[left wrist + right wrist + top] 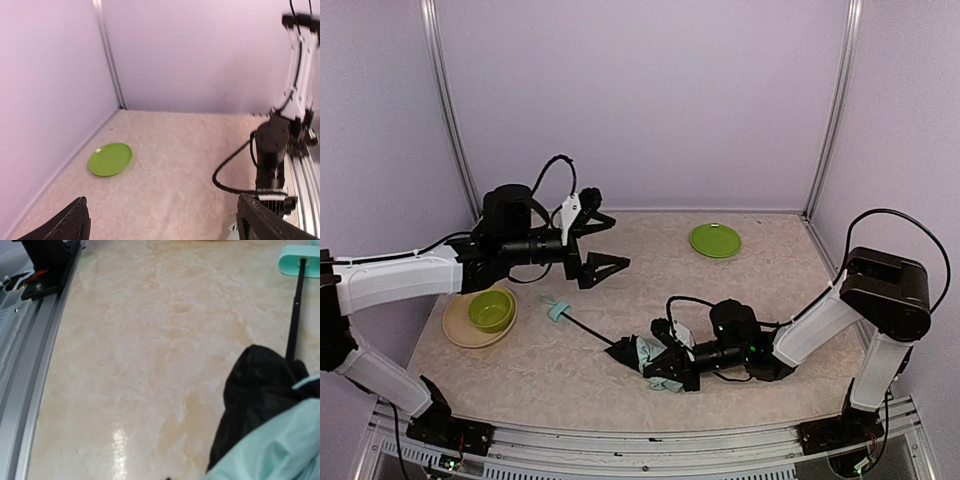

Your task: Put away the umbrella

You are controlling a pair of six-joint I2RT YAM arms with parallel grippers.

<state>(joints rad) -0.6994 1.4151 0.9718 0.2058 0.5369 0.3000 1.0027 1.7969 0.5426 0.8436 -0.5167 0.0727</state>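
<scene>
Right of the glossy lime bowl (492, 309), on the marbled beige table (740, 300): limp mint umbrella (645, 348), black lining bunched, thin straight shaft ending in a rounded handle nearest the bowl. Pressed together on its soft fabric, right tool (656, 366). Spread wide, up-right of the bowl, left tool (618, 243).

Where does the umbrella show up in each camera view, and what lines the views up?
Top external: umbrella lies at front centre, with its handle towards the left.
Left wrist: not clearly in it; a pale sliver at the bottom edge cannot be identified.
Right wrist: umbrella fills the right side, handle at top right.
Shared landmark: the beige marbled table.
</scene>
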